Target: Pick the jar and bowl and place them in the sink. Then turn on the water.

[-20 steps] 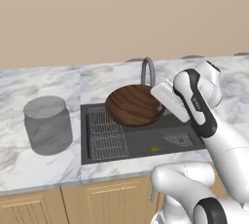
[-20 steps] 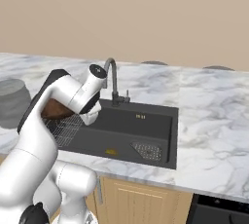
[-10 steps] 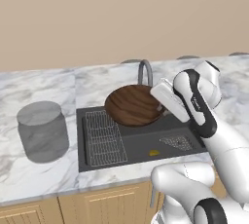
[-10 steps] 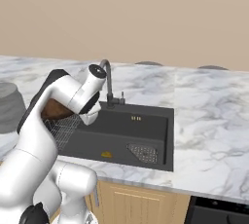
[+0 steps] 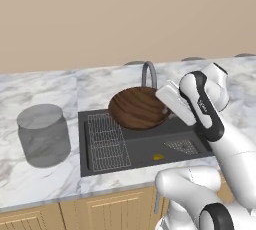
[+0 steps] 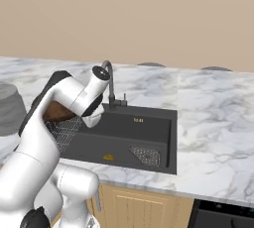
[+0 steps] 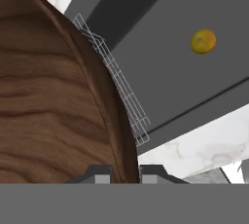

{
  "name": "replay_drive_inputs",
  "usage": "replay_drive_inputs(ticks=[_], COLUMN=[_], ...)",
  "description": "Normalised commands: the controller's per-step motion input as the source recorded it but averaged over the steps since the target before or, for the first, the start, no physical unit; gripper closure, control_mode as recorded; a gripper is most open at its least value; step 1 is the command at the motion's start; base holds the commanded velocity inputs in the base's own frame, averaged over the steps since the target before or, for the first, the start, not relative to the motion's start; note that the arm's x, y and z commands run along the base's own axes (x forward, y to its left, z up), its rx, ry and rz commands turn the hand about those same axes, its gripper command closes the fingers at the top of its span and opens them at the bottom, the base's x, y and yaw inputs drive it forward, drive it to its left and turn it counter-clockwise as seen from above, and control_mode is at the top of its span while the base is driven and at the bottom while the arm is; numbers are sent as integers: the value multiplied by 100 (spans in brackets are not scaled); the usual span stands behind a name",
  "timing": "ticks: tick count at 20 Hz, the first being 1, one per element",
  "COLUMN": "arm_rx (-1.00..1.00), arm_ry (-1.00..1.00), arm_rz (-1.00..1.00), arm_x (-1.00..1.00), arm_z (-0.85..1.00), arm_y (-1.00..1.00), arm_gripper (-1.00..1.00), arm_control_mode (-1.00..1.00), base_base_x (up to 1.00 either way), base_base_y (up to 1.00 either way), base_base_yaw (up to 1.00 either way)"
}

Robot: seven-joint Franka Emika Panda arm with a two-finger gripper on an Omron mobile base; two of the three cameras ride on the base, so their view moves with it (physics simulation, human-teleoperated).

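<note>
The hand [image 7: 125, 172] grips the bowl [image 5: 138, 107] by its rim — held above the sink [image 5: 142, 149] (rack side).

bent arm, end effector [image 7: 125, 172] clamped shut, raised

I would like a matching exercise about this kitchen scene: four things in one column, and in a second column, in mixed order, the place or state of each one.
Things:
1. dark brown wooden bowl
2. translucent grey jar with flat lid
3. wire grid rack
4. two-finger gripper

Places or states:
A. lies in the left part of the black sink
B. stands on the marble counter, left of the sink
C. held above the sink, near the curved grey faucet
D. shut on the bowl's rim

Pairs: 1-C, 2-B, 3-A, 4-D
</note>
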Motion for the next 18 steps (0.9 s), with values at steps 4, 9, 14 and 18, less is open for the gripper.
replay_drive_inputs(ticks=[4,9,14,18], arm_rx=[4,2,1,0], arm_ry=[0,0,0,0], arm_rz=[0,0,1,0], arm_x=[0,0,0,0], arm_z=[0,-3,-2,-5], arm_y=[-48,-65,-65,-53], arm_gripper=[100,100,100,100], arm_control_mode=[-100,-100,-100,-100], base_base_x=[0,0,0,0], base_base_y=[0,0,0,0], base_base_yaw=[0,0,0,0])
